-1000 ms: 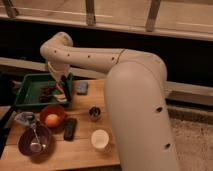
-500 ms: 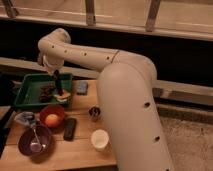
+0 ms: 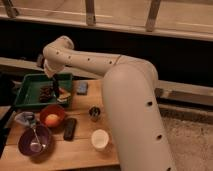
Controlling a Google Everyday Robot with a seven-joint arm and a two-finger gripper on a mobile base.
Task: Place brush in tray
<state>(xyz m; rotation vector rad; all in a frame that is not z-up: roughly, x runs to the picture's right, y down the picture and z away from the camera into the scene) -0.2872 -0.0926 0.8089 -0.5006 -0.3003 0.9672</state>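
The green tray (image 3: 24,95) sits at the back left of the wooden table. My gripper (image 3: 55,86) hangs from the white arm over the tray's right half, well above its floor. A slim dark shape (image 3: 54,80) runs down at the gripper; I take it for the brush, but it merges with the gripper. A dark blocky object (image 3: 46,93) and a yellowish item (image 3: 63,94) lie in the tray just beside and below the gripper.
An orange bowl (image 3: 52,117) with a round fruit and a purple bowl (image 3: 35,141) with a spoon stand in front of the tray. A flat black bar (image 3: 69,128), a small dark can (image 3: 94,113), a white cup (image 3: 100,139) and a blue item (image 3: 82,88) stand to the right.
The gripper has moved left from the tray's right rim to over the tray. The things on the table have not moved.
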